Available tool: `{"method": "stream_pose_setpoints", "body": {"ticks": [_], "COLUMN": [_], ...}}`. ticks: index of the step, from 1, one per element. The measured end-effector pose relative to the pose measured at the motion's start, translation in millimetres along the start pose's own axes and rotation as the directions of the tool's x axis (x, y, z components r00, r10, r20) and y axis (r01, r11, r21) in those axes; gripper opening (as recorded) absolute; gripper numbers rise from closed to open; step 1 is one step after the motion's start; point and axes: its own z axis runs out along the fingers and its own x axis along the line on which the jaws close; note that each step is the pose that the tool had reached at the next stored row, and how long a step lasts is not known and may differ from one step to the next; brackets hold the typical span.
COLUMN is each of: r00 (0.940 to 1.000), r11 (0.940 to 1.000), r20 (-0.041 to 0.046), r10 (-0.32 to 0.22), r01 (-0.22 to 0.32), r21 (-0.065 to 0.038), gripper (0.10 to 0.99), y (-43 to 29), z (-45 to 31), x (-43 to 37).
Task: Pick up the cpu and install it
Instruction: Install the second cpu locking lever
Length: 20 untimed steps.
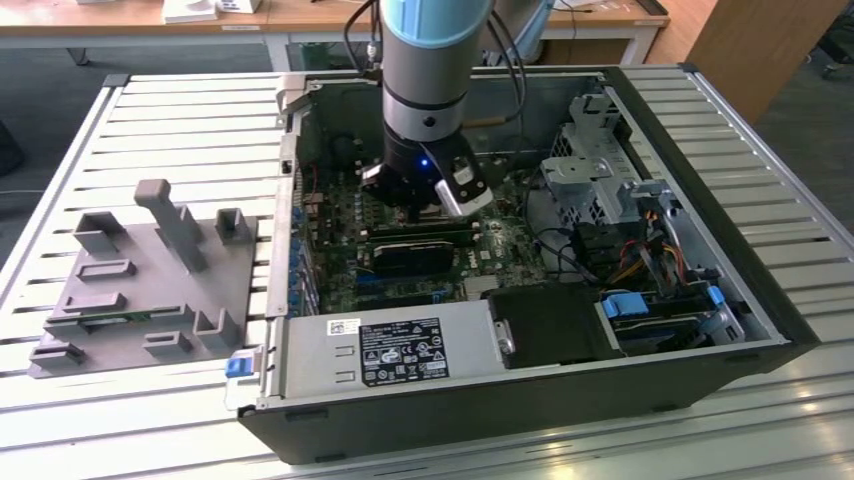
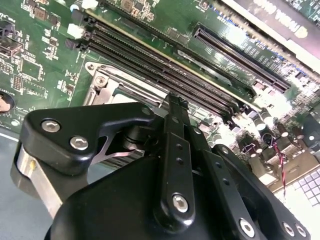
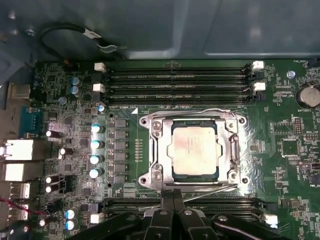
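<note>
While the exterior view hides it, cpu (image 3: pixel 194 150) seated in socket (image 3: pixel 152 150), first wrist view; pincer (image 3: pixel 173 212) closed, empty.

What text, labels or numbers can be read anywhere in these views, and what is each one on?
Nothing reads clearly enough to quote.
Power supply label: rows of print and marks, too small to read.
Black card: white lettering, cut off at the picture's edge, not readable.
Motherboard: white printed markings, too small to read.
cpu, lying in its socket: faint marks on the metal top, too blurred to read.
</note>
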Motion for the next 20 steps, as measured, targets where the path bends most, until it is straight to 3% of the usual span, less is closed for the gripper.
{"method": "stream_pose_setpoints", "body": {"ticks": [5,9,14,20], "r00": [1.0000,1.0000,1.0000,1.0000], "r11": [0.9999,0.9993,0.9988,0.9976], "r20": [-0.0003,-0.0010,-0.0012,-0.0016], "r10": [0.000,-0.001,-0.001,-0.001], "r01": [0.000,0.001,0.001,0.001], "r21": [-0.015,-0.038,-0.048,-0.069], "gripper": [0.106,0.106,0.106,0.106], "y": [-2.9,-4.4,-5.6,-7.1], "z": [0.1,1.5,7.0,12.9], "x": [2.1,6.0,7.4,8.7]}}
